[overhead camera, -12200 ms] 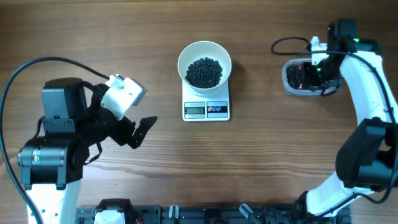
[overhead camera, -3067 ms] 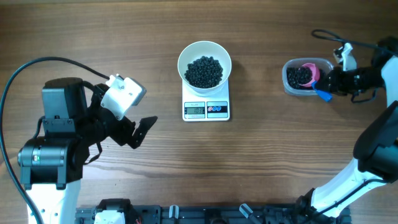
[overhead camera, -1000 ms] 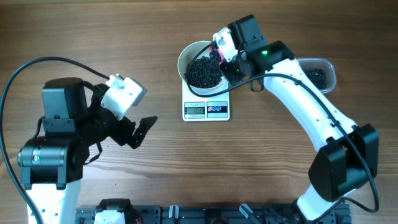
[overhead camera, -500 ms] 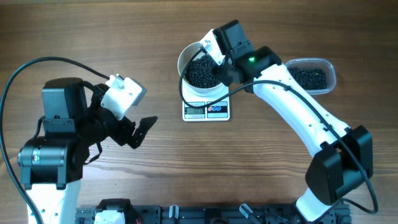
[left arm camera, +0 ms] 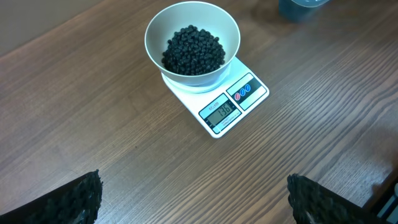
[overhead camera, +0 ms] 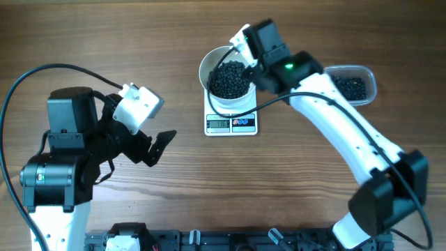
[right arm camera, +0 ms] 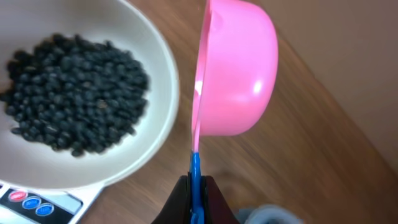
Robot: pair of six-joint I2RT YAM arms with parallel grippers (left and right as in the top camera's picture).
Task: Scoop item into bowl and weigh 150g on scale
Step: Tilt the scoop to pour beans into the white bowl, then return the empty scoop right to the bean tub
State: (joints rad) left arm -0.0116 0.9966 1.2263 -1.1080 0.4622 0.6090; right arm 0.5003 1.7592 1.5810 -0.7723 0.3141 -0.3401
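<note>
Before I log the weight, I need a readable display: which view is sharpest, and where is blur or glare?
Left wrist view: sharp, the scale display legible, no glare. Overhead view: sharp, but the digits are too small. Right wrist view: the pink scoop and beans look soft, with a bright sheen on the scoop.

Brown wood-grain bench under soft, even light

The bench fills the overhead view from edge to edge, a warm mid-brown with darker streaks, its grain running left to right. A black slotted rail lies along the bottom edge of that frame. Shadows on the wood are faint and soft-edged. In the left wrist view the same grain runs diagonally from lower left to upper right. In the right wrist view the wood shows as a blurred brown on the right side.
</note>
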